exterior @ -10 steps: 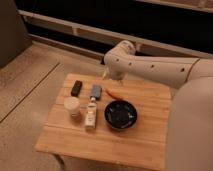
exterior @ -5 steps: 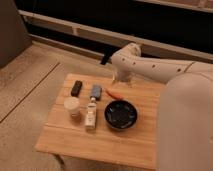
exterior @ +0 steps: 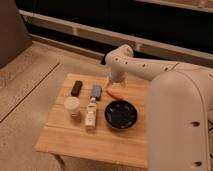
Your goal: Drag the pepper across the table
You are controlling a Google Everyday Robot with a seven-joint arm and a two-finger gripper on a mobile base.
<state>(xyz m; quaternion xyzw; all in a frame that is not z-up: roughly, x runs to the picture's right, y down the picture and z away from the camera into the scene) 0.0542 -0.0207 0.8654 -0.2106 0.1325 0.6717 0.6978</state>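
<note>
A: Lowered slightly since the earlier frame: the arm, with its gripper (exterior: 112, 87) hanging over the far edge of the table (exterior: 65, 137). The pepper (exterior: 116, 95) lies unmoved.

B: Where is the pepper, and how do the jaws stand?

A: Pepper: near the middle of the far edge, beside the blue block (exterior: 96, 91), between the black bowl (exterior: 121, 114) and that edge, just under the gripper. Jaws: spread wide, holding nothing.

Black bowl (exterior: 121, 114) right of centre. Small bottle (exterior: 91, 114) just left of it, white cup (exterior: 72, 106) beyond. Behind: black block (exterior: 76, 88), blue-grey block (exterior: 96, 91), apart.
</note>
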